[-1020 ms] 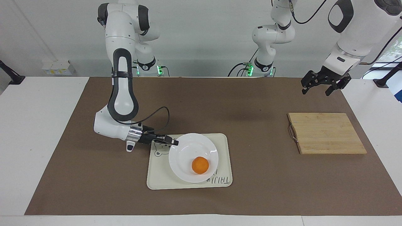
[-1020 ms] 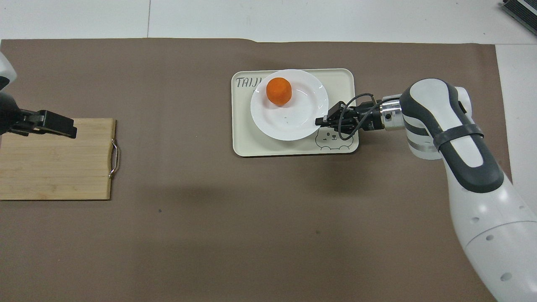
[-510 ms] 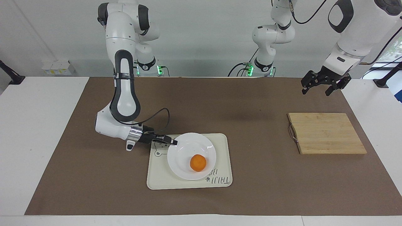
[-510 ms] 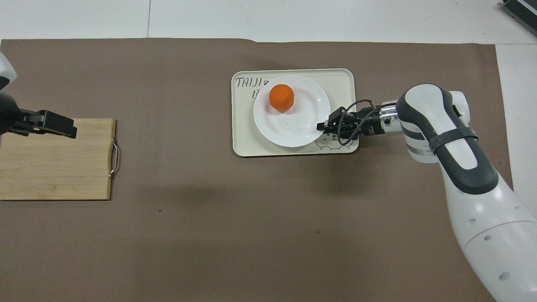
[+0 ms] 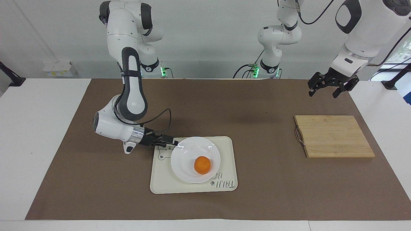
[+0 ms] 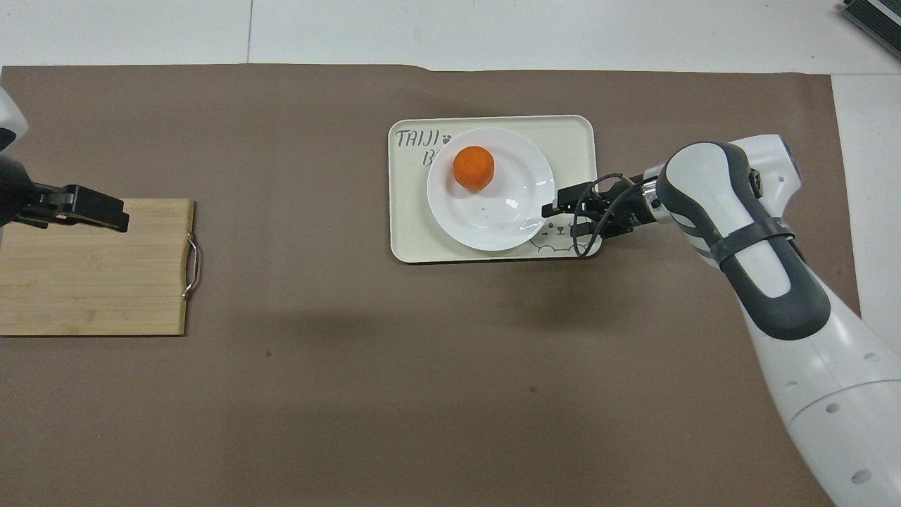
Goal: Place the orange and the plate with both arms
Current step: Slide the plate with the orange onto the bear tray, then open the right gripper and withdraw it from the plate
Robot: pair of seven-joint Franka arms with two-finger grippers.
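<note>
**Orange on plate, plate on tray; right gripper at the rim**

The small round bright-orange fruit, the orange [image 5: 202,165], lies in the well of the round glossy white plate [image 5: 184,160]. Read as a clock face in the overhead view, it sits off centre at about 11 o'clock. The plate rests flat on the rectangular cream tray with rounded corners [image 5: 228,150]. It covers most of the tray's middle and part of the lettering at the tray's 10 o'clock corner. The tray lies on the brown paper mat [image 5: 257,106] that covers the white surface.

The right gripper [image 5: 175,145] is tilted downward at the plate's rim. In the overhead view it is at about 4 o'clock of the plate, above the bear drawing on the tray. It is spread open, not clamped on the rim.

The pale rectangular bamboo board with a metal handle [image 5: 334,136] lies at 9 o'clock of the tray in the overhead view, well apart from it. The left gripper [image 5: 323,93] hangs raised above that board's end of the surface, spread wide and holding nothing; that arm waits.
</note>
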